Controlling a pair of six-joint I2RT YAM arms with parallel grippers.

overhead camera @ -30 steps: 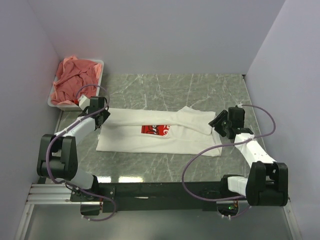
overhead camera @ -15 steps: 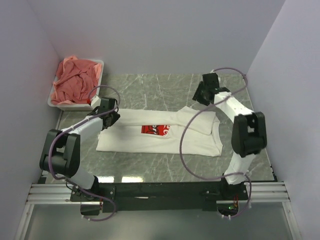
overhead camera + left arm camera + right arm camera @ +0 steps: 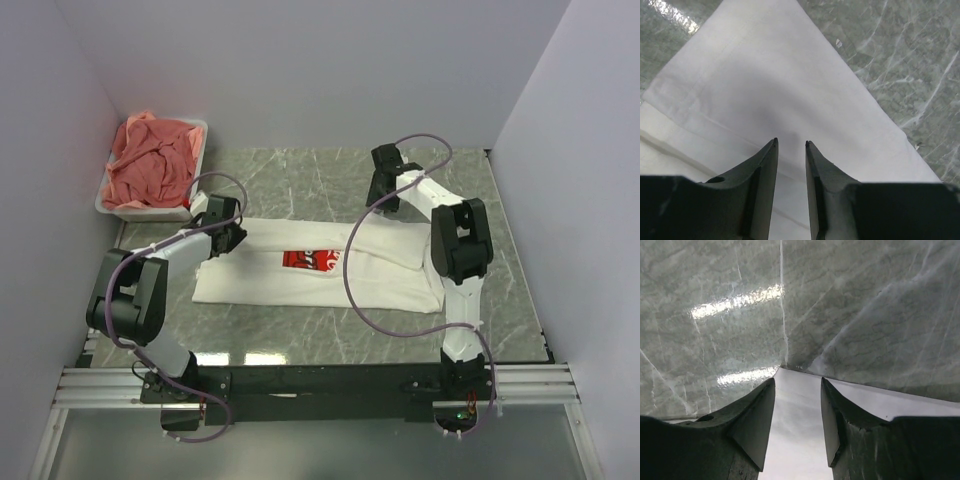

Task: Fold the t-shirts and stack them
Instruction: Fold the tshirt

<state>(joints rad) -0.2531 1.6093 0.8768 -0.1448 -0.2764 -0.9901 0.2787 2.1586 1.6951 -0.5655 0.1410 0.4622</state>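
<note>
I see the white t-shirt point(image 3: 320, 265) lying lengthwise left to right across mid-frame on the counter point(image 3: 300, 180), my left claw point(image 3: 791, 143) slightly open over its upper-left edge, my right claw point(image 3: 797, 380) open at its upper-right corner.

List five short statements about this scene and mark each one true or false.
1. The white t-shirt lies on the table. True.
2. The pink shirts are stacked on the table. False: they sit crumpled in the tub.
3. The right hand grips a pink shirt. False: it is open over a corner of the white t-shirt.
4. The left hand is above white cloth. True.
5. The red print is hidden. False: it shows mid-shirt.
</note>
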